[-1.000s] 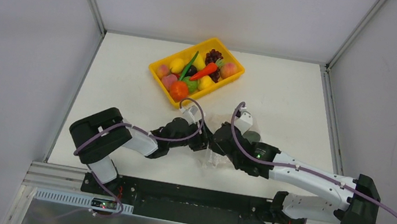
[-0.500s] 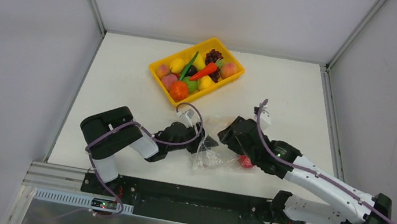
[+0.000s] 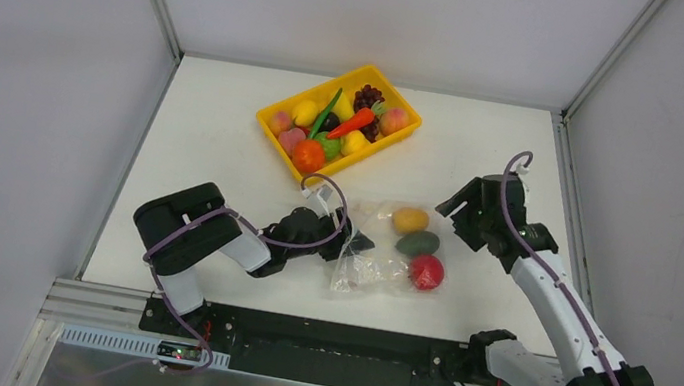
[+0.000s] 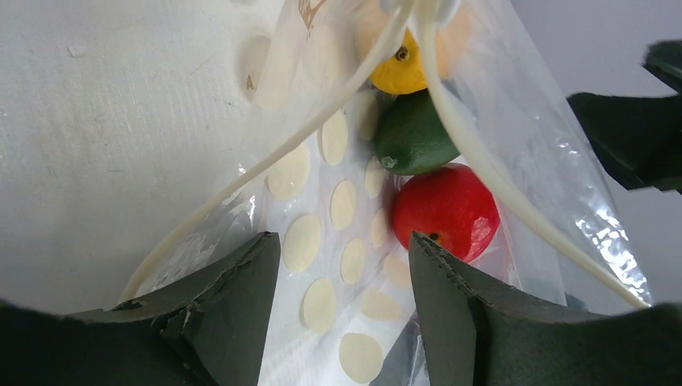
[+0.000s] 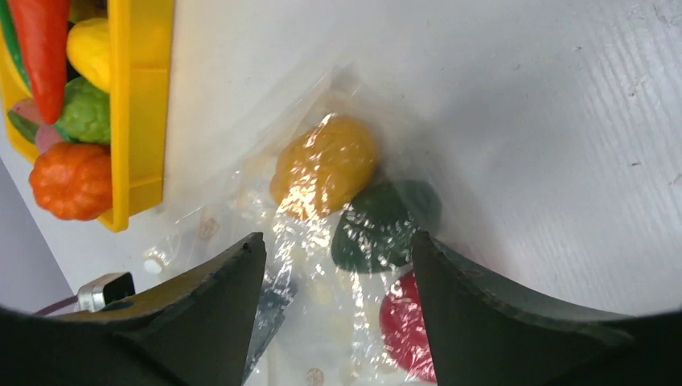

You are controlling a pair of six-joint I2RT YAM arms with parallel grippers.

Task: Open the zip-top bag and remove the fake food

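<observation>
The clear zip-top bag (image 3: 379, 259) lies flat near the table's front, with its zip strips (image 4: 306, 133) spread apart. Inside it sit three pieces of fake food: a yellow-orange fruit (image 3: 410, 220), a dark green piece (image 3: 418, 243) and a red ball (image 3: 426, 272). The right wrist view shows them under crinkled plastic: fruit (image 5: 326, 165), green piece (image 5: 378, 225), ball (image 5: 406, 326). My left gripper (image 3: 356, 244) is at the bag's left end, open, with dotted bag film between its fingers (image 4: 342, 241). My right gripper (image 3: 448, 216) hovers open to the bag's right, above it (image 5: 338, 237).
A yellow tray (image 3: 278, 151) with several plastic fruits and vegetables, an orange carrot (image 3: 353, 122) among them, stands behind the bag. Its corner (image 5: 141, 104) shows in the right wrist view. Walls close in the table on three sides.
My right gripper has opened, let go of the bag and swung back to the right. The three pieces now show in the bag. My left gripper has widened a little.
</observation>
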